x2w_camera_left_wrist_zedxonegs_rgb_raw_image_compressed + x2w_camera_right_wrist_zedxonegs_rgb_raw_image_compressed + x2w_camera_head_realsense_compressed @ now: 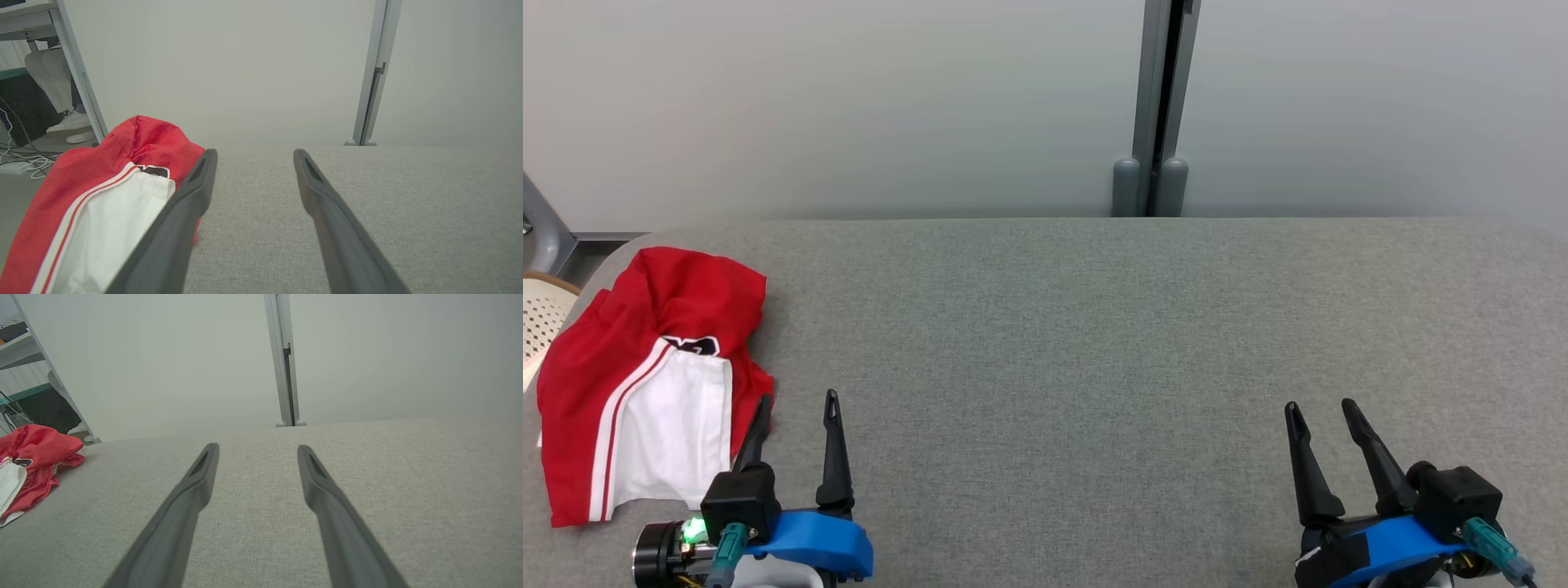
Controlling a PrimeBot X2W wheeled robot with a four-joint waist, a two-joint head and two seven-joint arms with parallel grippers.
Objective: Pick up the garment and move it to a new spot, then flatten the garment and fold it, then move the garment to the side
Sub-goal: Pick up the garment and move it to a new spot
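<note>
A pale, matte wall (849, 98) closes off the far side of the table (1094, 327). It is broken by a narrow grey metal post (1156, 98) whose two rounded feet stand just behind the table's far edge. Off the table's left corner shows part of a cream perforated basket (541, 314) with a tan rim. The left wrist view takes in a slanted metal frame leg (79, 77), a white shoe (69, 121) on the floor behind it and a tangle of white cables (24, 163). The table wears a grey, finely woven cover with a felt-like nap and rounded corners. The garment (645, 384) lies at the table's left end, a rumpled heap of thin red fabric with a smooth white panel edged by white and red stripes and a small dark print at the panel's top. The left gripper (799, 398) sits at the near edge just beside the garment's right side, its long, tapered black fingers spread wide with nothing between them. Its outer finger crosses the red hem, though whether it touches the cloth cannot be told. The right gripper (1319, 404) is well apart at the right end, fingers equally wide and holding nothing. Each finger has a slot near its tip and rises from a blue bracket.
</note>
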